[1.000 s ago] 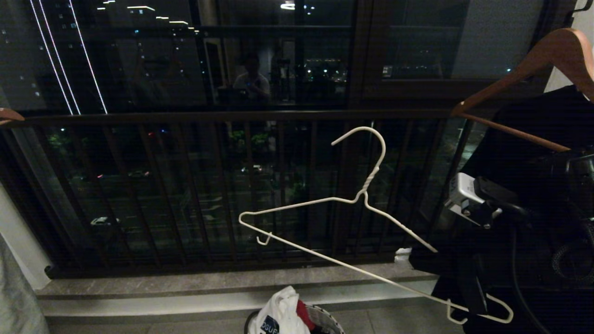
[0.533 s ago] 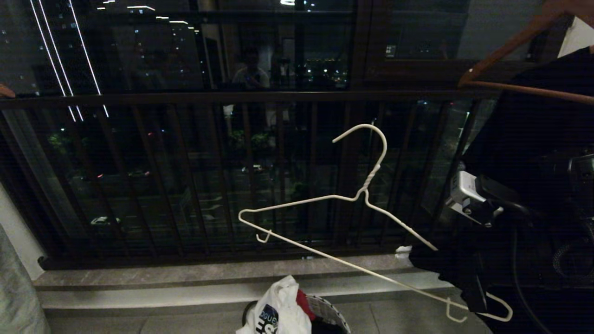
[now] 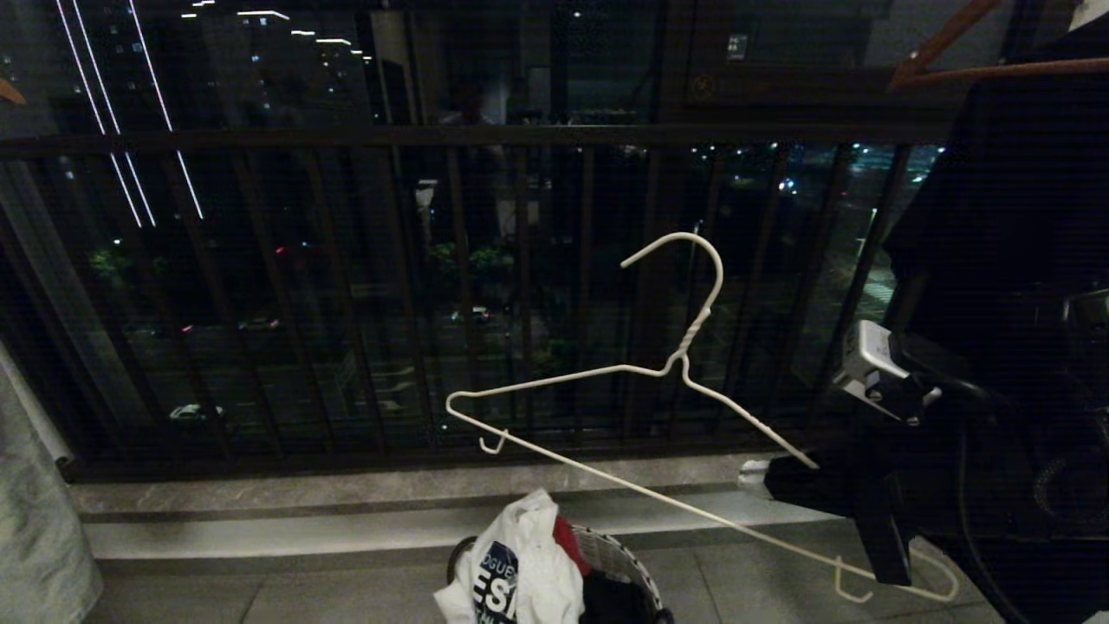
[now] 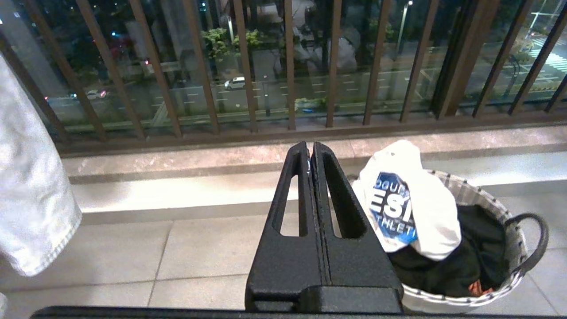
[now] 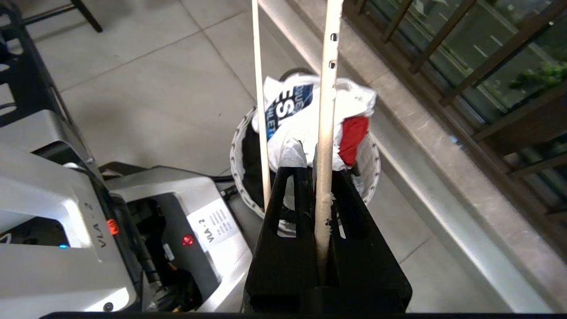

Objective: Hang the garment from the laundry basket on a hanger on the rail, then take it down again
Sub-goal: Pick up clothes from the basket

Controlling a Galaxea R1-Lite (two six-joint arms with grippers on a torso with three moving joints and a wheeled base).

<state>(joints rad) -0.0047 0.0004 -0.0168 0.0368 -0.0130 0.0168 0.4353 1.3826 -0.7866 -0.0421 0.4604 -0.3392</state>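
The cream wire hanger (image 3: 684, 364) hangs tilted in front of the balcony bars, hook up. My right gripper (image 3: 769, 482) is shut on its sloping right arm, and the wire (image 5: 326, 110) runs out between the fingers. Below it, the white garment (image 3: 524, 568) with a blue logo lies heaped on top of the round mesh laundry basket (image 3: 625, 568) on the floor. The left wrist view shows my left gripper (image 4: 310, 148) shut and empty, low above the tiles beside the basket (image 4: 491, 199) and the garment (image 4: 429, 208). The rail is out of view.
Dark balcony railing (image 3: 520, 137) and a stone kerb (image 3: 303, 496) stand just behind the basket. A black garment (image 3: 1031, 191) on a brown wooden hanger (image 3: 953, 35) hangs at the right. A pale garment (image 3: 35, 537) hangs at the left. My base (image 5: 66, 199) is close to the basket.
The head view has sunk lower: the railing's top bar sits higher in the picture and more of the basket and garment shows. The hanger and right gripper keep their place in view.
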